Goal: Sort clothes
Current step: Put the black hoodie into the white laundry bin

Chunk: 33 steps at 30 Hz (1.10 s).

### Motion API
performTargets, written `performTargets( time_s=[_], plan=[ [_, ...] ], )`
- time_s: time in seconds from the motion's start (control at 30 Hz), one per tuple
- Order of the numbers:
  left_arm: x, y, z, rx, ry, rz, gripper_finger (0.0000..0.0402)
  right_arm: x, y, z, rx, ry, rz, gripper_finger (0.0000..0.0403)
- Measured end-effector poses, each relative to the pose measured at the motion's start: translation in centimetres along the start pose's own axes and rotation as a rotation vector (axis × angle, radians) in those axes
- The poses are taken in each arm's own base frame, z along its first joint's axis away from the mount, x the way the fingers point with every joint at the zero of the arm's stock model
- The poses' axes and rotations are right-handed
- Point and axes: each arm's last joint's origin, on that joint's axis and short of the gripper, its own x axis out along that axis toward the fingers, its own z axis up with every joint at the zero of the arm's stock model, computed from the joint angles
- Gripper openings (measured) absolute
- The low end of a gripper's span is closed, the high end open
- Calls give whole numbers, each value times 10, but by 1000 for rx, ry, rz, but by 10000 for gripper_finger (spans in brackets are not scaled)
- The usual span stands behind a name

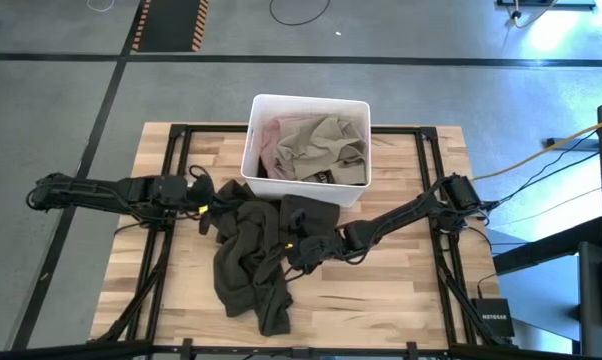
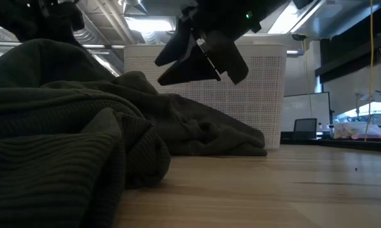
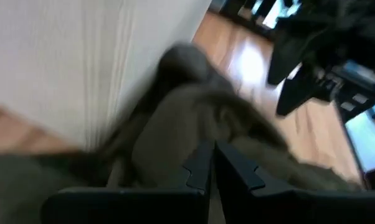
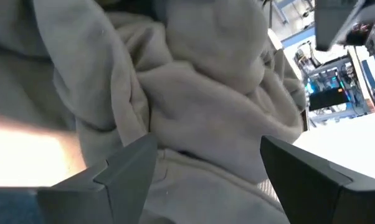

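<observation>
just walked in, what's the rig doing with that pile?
Two dark arms are sorting clothes on the wooden table. A white rectangular plastic bin already holds a pale pink shirt and an olive-grey garment. A dark crumpled fabric heap lies on the table in front of the bin. The right end effector hangs open over the heap's edge, holding nothing. The left end effector, fingers together, is at the heap's far corner beside the bin.

High view straight down over the whole table, low view level at tabletop, close against the dark garment pile, facing the white bin, both wrist views pressed near that pile.
</observation>
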Motion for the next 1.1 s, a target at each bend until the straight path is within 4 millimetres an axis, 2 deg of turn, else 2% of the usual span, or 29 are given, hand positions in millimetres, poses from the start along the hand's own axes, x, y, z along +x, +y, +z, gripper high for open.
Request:
performTargets(
  time_s=[0.23, 0.4, 0.53, 0.83, 1.1],
  plan=[
    [-3, 1, -2, -71, 119, 65, 15, 3, -5, -2, 16, -9, 2, 302],
    [7, 6, -12, -73, 252, 156, 15, 9, -8, -5, 29, -21, 20, 302],
    [22, 6, -17, -86, 326, 186, 15, 18, -3, -9, 28, -24, 48, 302],
    [61, 2, -26, -60, 435, 129, 15, 41, 17, -21, 3, 26, 45, 302],
    [94, -6, -24, 52, 379, -76, 15, 47, 12, -12, 92, -100, -28, 302]
  ],
)
